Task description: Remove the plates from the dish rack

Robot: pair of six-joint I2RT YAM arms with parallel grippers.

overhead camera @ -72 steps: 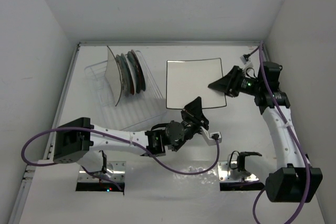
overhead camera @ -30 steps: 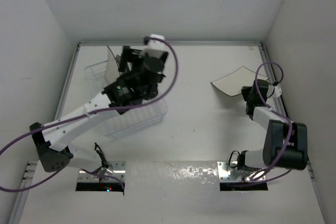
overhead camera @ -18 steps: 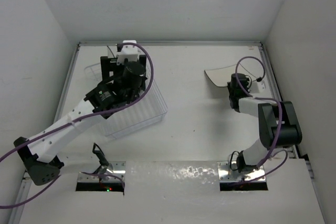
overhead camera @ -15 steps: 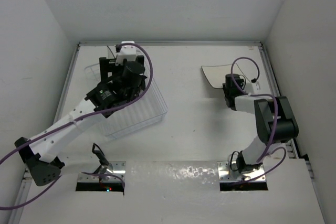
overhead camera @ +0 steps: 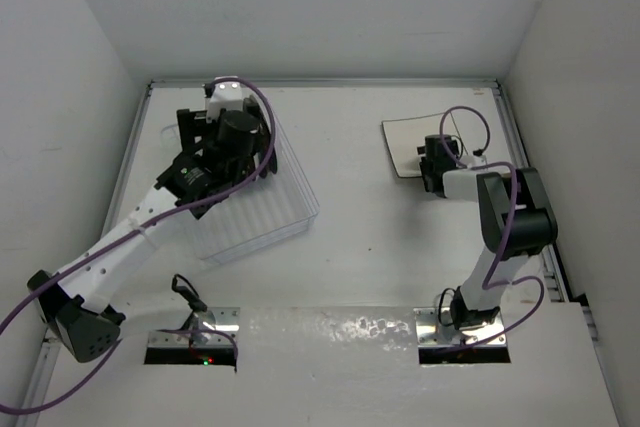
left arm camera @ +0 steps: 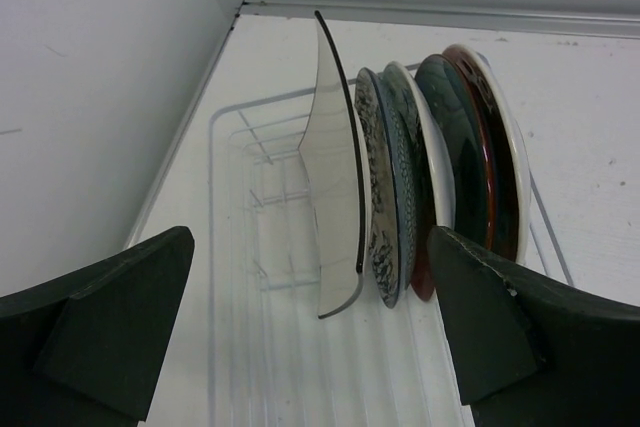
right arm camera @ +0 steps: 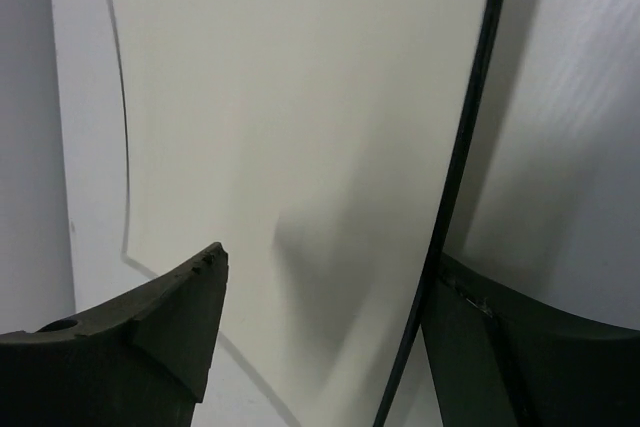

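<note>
now our left hand (left arm camera: 310,247) spread before the racked plates (left arm camera: 420,177), our right hand (right arm camera: 325,252) parted astride the square cream plate (right arm camera: 300,97)

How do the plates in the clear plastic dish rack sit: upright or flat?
Upright. In the left wrist view the square cream plate and round patterned plates stand on edge, side by side, in the rack.
</note>
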